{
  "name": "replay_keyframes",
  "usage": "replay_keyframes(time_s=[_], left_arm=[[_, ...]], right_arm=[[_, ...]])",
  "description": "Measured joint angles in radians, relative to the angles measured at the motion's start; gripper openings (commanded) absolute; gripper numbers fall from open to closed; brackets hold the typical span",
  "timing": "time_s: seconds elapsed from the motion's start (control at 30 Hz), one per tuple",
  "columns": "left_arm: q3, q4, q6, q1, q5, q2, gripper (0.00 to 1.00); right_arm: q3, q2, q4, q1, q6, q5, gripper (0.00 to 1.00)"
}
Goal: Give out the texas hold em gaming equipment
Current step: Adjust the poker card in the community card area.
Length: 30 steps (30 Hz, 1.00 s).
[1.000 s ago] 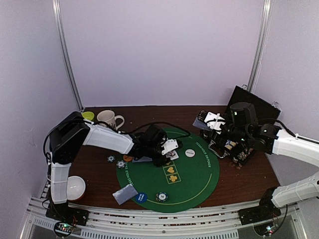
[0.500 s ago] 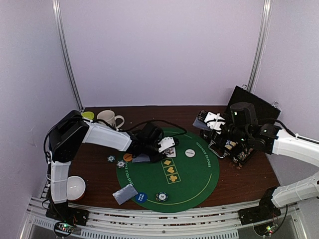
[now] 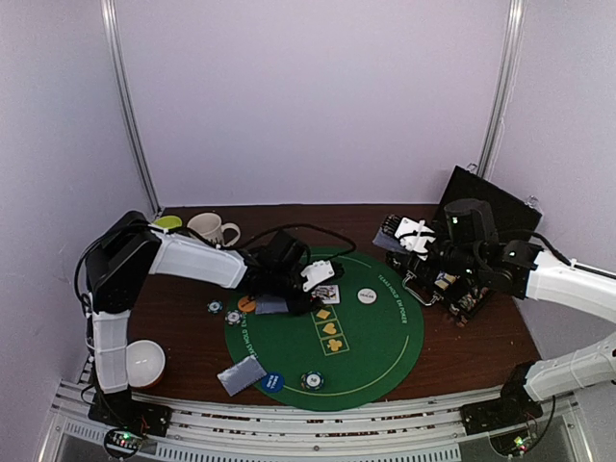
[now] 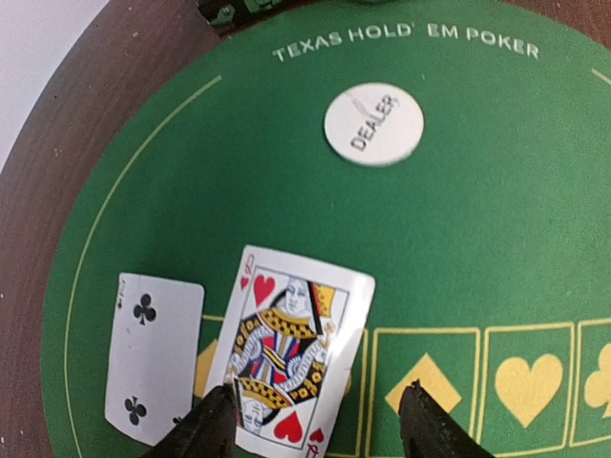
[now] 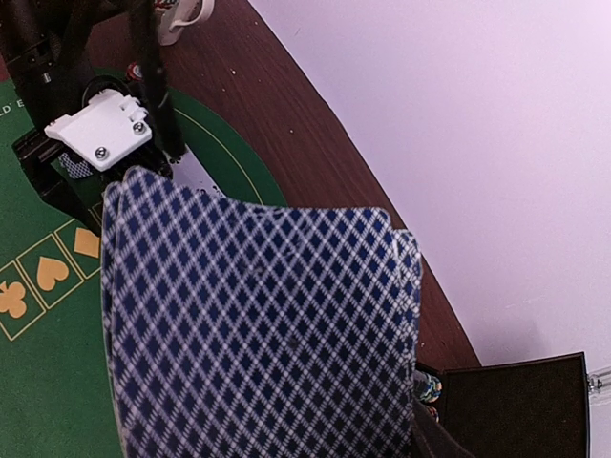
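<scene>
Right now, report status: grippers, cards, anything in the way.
Left gripper open, straddling the queen of hearts, face up on the mat beside a club card. Right gripper shut on the deck. Dealer button beyond, not blocking.

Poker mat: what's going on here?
Two arms are dealing out Texas Hold'em gear. The right gripper holds the card deck near the far right edge of the green mat. The left gripper hovers open over a queen of hearts lying face up on the mat beside a club card, the dealer button beyond.
</scene>
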Motion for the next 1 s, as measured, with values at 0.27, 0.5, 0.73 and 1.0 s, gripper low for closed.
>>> replay_keyframes(time_s=[0.27, 0.5, 0.73, 1.0], left_arm=[[0.254, 0.008, -0.148, 0.000, -0.053, 0.099, 0.71], [0.370, -0.048, -0.264, -0.039, -0.207, 0.223, 0.74], [0.463, -0.151, -0.322, -0.086, -0.317, 0.310, 0.72], [0.481, -0.222, -0.353, -0.092, -0.457, 0.311, 0.72]], right_arm=[[-0.027, -0.030, 0.001, -0.018, 0.010, 0.012, 0.47], [-0.037, -0.051, 0.001, -0.032, 0.015, 0.013, 0.47], [-0.037, -0.056, 0.000, -0.034, 0.015, 0.013, 0.47], [-0.037, -0.074, 0.000, -0.034, 0.018, 0.015, 0.47]])
